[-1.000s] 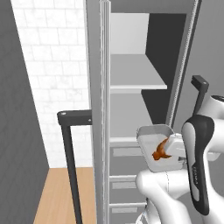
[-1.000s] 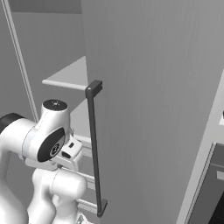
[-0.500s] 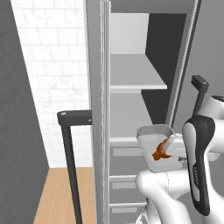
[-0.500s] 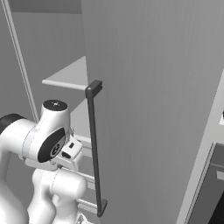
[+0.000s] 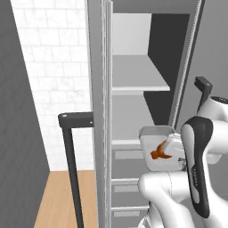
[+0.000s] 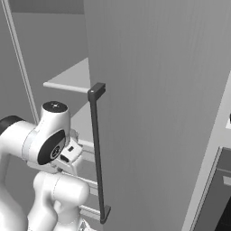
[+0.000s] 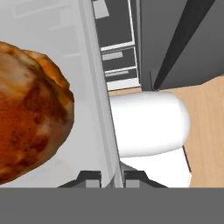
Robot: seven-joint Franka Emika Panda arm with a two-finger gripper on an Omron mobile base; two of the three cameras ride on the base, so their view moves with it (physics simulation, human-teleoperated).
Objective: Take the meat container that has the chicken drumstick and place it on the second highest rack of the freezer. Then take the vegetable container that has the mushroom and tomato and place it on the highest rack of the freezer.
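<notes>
The meat container (image 5: pixel 156 143) with the chicken drumstick (image 5: pixel 159 152) hangs in front of the open freezer (image 5: pixel 133 84), about level with the lower shelf (image 5: pixel 127 143). The hand (image 7: pixel 113 177) stays clamped on its rim, apparently. It has only just begun to shift, so placement is still pending.

Almost nothing can be read in these pictures. The one trace of lettering is a small pale marking running lengthwise along the dark band of the robot arm (image 5: pixel 199 171) in the left base view; it looks like a short brand word, but it is too small and blurred to make out its letters. No label, number or sign is legible on the freezer (image 5: pixel 133 84).
</notes>
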